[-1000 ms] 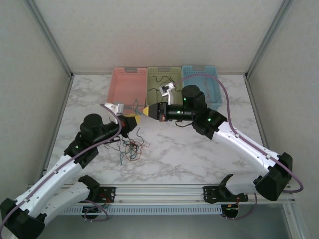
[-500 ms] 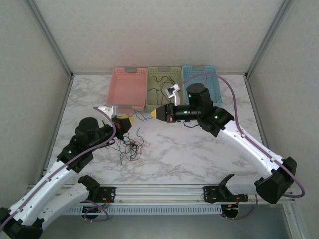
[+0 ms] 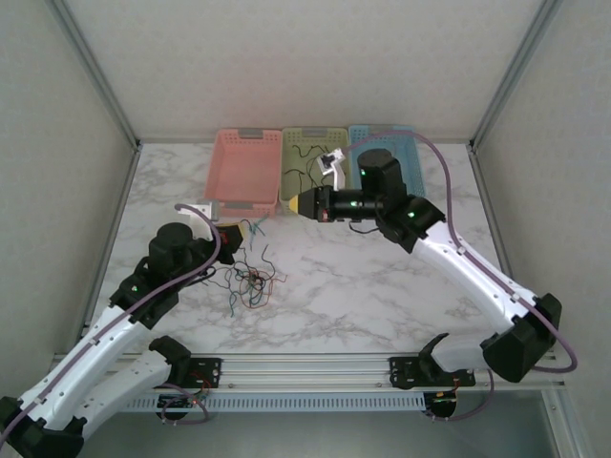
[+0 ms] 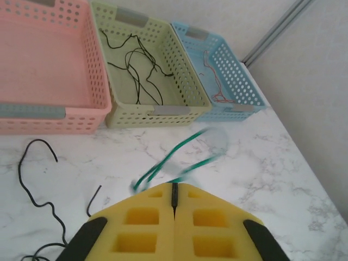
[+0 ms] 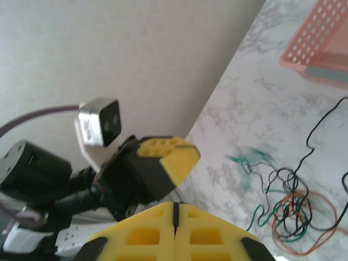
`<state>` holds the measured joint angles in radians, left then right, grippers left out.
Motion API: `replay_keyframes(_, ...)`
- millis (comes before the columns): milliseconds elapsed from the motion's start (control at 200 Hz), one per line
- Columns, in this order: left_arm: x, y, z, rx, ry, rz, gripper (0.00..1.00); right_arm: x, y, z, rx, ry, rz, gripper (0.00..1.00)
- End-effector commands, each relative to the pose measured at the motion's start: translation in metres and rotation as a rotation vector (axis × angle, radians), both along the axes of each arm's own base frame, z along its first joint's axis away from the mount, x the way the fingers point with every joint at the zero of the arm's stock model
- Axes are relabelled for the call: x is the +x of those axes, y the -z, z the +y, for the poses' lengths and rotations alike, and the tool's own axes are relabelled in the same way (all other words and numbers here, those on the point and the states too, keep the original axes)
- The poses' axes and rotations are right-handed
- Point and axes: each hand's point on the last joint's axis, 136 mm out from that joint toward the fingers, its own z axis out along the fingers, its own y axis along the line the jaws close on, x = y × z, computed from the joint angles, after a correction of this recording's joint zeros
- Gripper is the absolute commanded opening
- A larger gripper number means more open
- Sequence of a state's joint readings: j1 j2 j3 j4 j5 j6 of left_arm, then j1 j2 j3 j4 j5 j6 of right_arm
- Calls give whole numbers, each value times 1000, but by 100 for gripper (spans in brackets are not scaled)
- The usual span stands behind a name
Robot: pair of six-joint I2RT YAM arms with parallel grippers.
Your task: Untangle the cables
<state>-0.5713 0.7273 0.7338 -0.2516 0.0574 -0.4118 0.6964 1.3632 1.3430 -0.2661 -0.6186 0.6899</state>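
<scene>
Cables [image 3: 253,284] clumped; left gripper [image 4: 174,189] jaws shut and empty, green strand [image 4: 166,160] falling.

bare table [image 3: 363,296] lies open to the right of the cables [image 3: 253,283]; the far edge is blocked by pink basket [image 3: 243,172], green basket [image 3: 315,133] and blue basket [image 3: 382,131], with the right arm [image 3: 458,262] slanting across before them

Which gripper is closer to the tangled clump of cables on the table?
Left. The left gripper, shut and empty, is just beyond the clump. The right gripper is farther back, by the front of the green basket.
</scene>
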Motion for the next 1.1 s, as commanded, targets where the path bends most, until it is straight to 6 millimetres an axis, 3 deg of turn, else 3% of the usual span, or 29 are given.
replay_keyframes(0,8,-15,11,2,-72,-18,0,29,1,7,-25,70,-60,0)
replay_keyframes(255,66,-28,8,120,-159,26,0,39,32,3,-92,116,-61,0)
replay_keyframes(390,81,-9,3,129,-176,134,0,38,52,-6,-160,135,-71,0)
replay_keyframes(496,75,26,5,138,-185,223,0,35,82,-3,-216,99,-39,0)
replay_keyframes(616,60,58,8,115,-181,282,0,34,134,13,-337,37,-29,25)
replay_keyframes(676,52,71,15,124,-198,301,0,41,158,18,-392,28,-5,30)
replay_keyframes(721,47,78,21,132,-211,312,2,34,173,33,-419,-1,-5,33)
replay_keyframes(901,27,88,39,147,-252,323,9,39,221,68,-531,-76,-29,39)
replay_keyframes(1096,11,77,60,145,-310,293,10,56,251,90,-611,-110,-90,47)
